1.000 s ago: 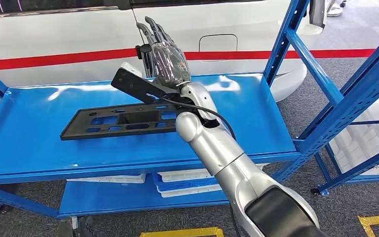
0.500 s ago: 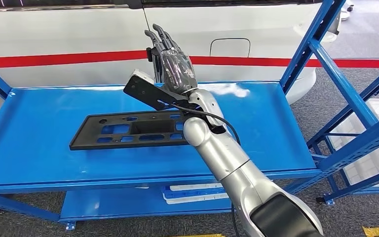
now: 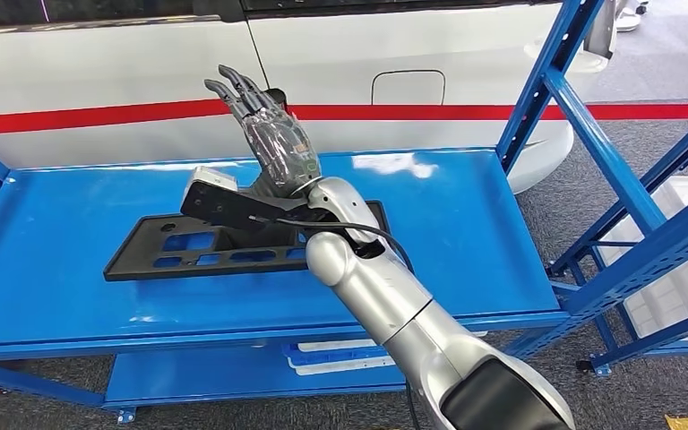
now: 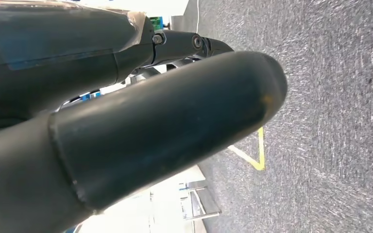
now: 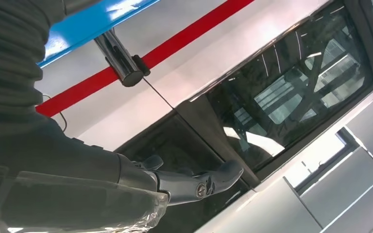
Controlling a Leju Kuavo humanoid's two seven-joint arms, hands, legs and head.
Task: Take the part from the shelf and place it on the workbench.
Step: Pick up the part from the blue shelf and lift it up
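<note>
— Blue shelf, white car behind; has it got the part?
— No, black panel lies flat there. Right hand hovers above, fingers spread, empty. Left hand, can't tell. Grasp and carry remain.

We see bright, even light, white glare on the blue shelf beyond the right hand; the left wrist view blurs up close
</note>
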